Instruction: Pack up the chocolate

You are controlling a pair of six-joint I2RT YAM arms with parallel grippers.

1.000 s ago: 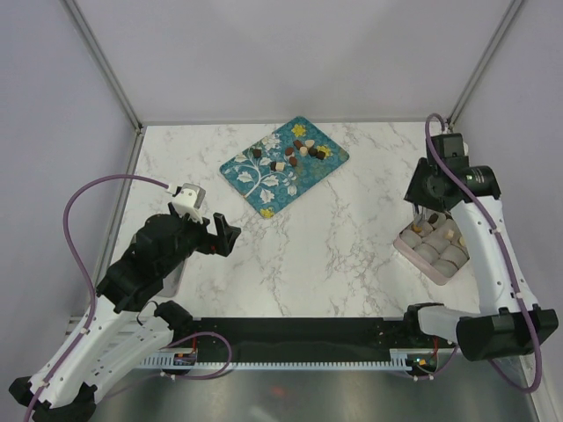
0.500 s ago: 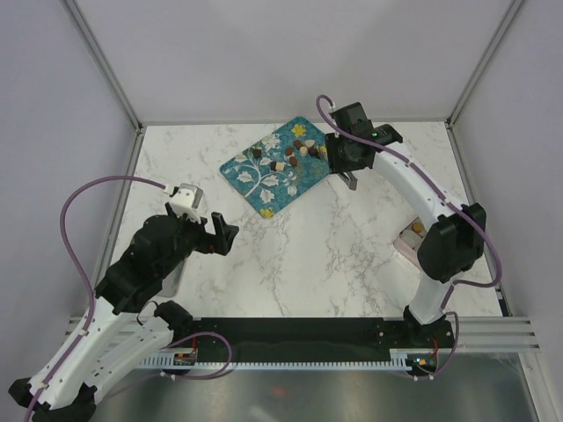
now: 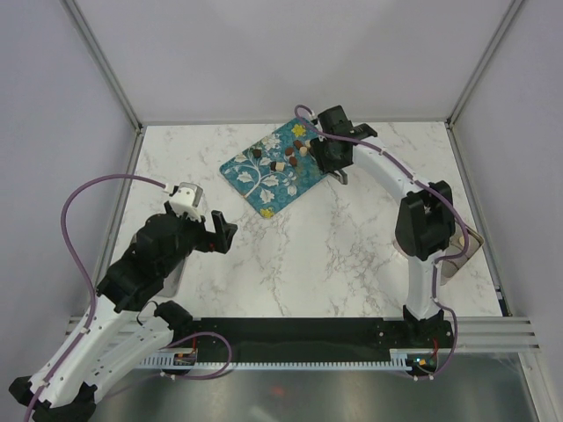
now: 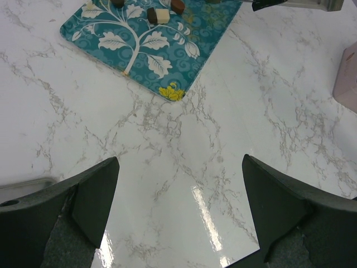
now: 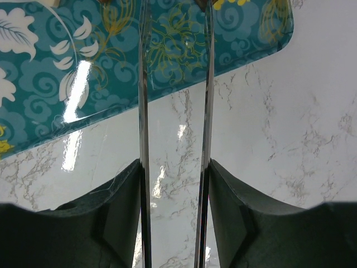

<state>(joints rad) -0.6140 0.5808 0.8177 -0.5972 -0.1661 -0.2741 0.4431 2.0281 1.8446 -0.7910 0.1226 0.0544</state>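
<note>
The chocolate (image 3: 286, 161) lies as several small dark brown, light brown and cream pieces on the teal tray (image 3: 262, 183) at the back of the table. My right gripper (image 3: 329, 156) hangs over the tray's right end, shut on metal tongs (image 5: 144, 111). Both tong arms run along its fingers (image 5: 117, 195) and leave the top of the right wrist view over the tray (image 5: 50, 72), with nothing seen between them. My left gripper (image 3: 224, 230) hovers open and empty over bare marble, its fingers (image 4: 95, 190) wide apart. Chocolate (image 4: 162, 14) shows far ahead of it.
A pink box (image 3: 450, 268) stands at the right edge, mostly behind the right arm, and shows as a pink corner (image 4: 348, 78) in the left wrist view. A grey tray (image 4: 22, 184) sits under the left arm. Metal frame posts mark the back corners.
The right arm has swung from the pink box at the right across to the teal tray's right end. The tong arms now stand slightly wider. The left arm has not moved.
</note>
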